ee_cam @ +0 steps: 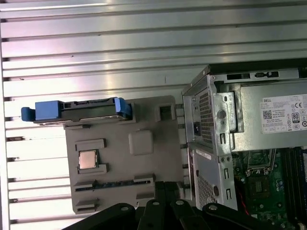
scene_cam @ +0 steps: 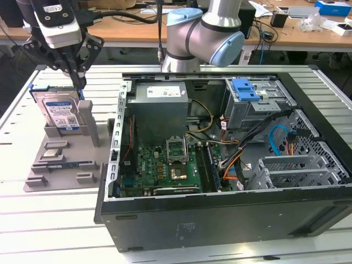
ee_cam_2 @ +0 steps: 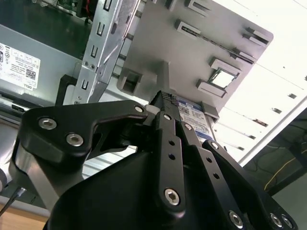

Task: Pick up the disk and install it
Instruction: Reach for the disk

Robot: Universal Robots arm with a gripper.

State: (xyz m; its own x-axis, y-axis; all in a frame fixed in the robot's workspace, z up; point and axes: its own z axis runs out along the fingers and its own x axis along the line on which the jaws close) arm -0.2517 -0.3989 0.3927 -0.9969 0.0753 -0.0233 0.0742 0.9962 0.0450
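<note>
- The disk [scene_cam: 59,113] stands on edge in a slot of a grey holder [scene_cam: 60,165] at the exterior view's left, upper-middle of the frame.
- It is a flat silver-grey rectangle. A white and blue label faces the camera, and a blue plastic rail runs along its top edge and down its sides.
- In the first wrist view the disk [ee_cam: 76,109] is seen edge-on: a thin dark body framed by the blue rails, seated at the far end of the holder [ee_cam: 144,124].
- The gripper [scene_cam: 81,82] hangs in the upper left of the exterior view, just above the disk's top edge. Its black fingers are drawn together to a point and grasp nothing.
- In the second wrist view the fingertips [ee_cam_2: 165,98] sit just beside the disk's label [ee_cam_2: 194,117].
- The holder rests on a slatted metal table [scene_cam: 33,220], just beside the open computer case [scene_cam: 220,220] that takes up the centre and right of the exterior view.
</note>
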